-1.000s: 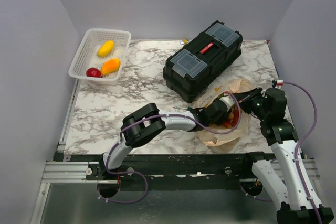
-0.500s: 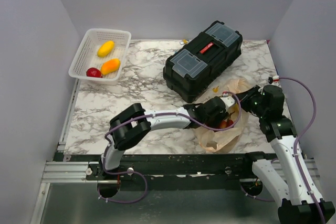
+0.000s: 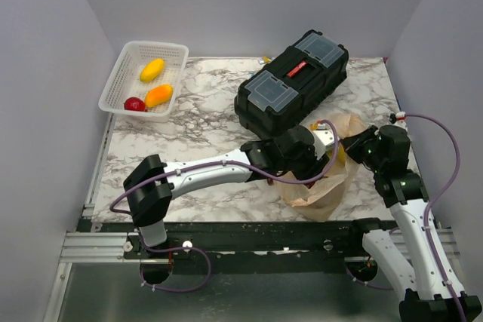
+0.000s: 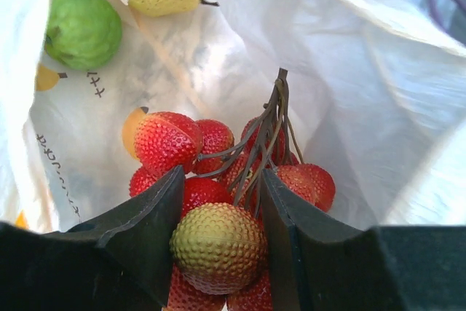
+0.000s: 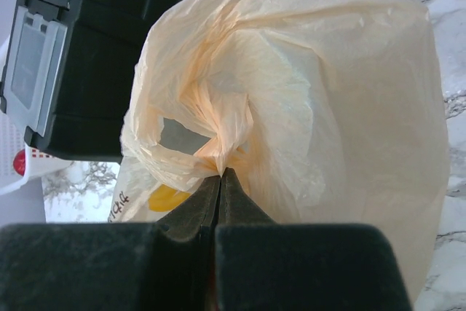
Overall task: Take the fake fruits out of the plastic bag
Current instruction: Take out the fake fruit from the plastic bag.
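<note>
The berry cluster was gripped by the left gripper inside the plastic bag, itself pinched by the right gripper

Plastic bag: small black printed characters beside yellow fruit marks, seen through the film, too small and broken to read. Toolbox: red label, illegible.

- A robot lab test cell.
- Plain grey walls box in the marble-look table on three sides.
- Left arm and right arm stand bolted to a metal rail at the table's near edge.
</note>
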